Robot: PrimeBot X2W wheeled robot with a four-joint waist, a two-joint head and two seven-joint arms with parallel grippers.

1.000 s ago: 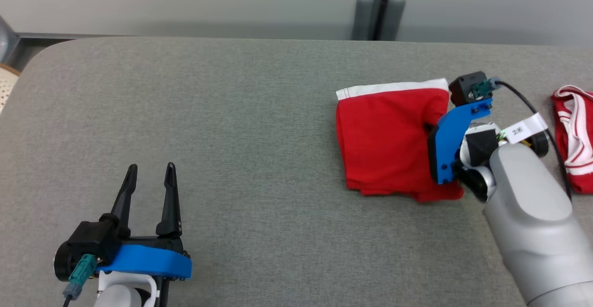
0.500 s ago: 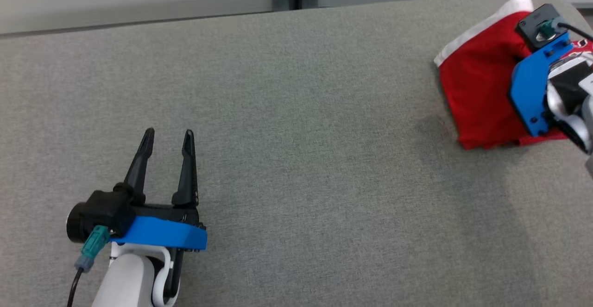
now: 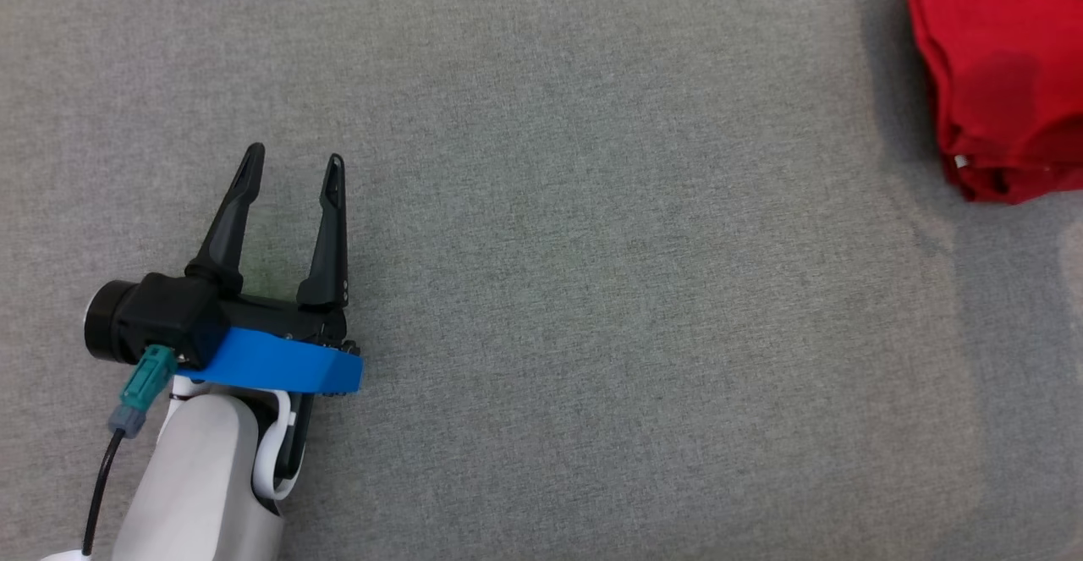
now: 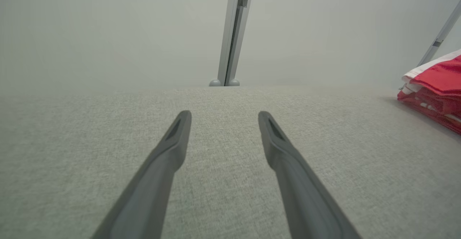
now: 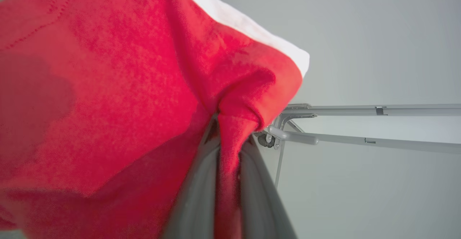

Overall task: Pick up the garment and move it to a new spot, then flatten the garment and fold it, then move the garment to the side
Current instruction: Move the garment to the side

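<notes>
- Left jaws stand wide apart, empty, over the grey fabric surface [image 3: 592, 290].
- Right jaws pinch a fold of the red garment [image 5: 108, 87] at the surface's right side.
- Pale wall [image 4: 108, 33] and a metal post [image 4: 234, 33] stand behind.

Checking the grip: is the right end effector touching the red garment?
Touching. The right wrist view shows the right end effector pinching a fold of the red garment.

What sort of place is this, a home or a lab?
Probably a lab or test room, not a home: a grey fabric-covered table, bare pale wall panels with a metal post, and a folded red garment.
</notes>
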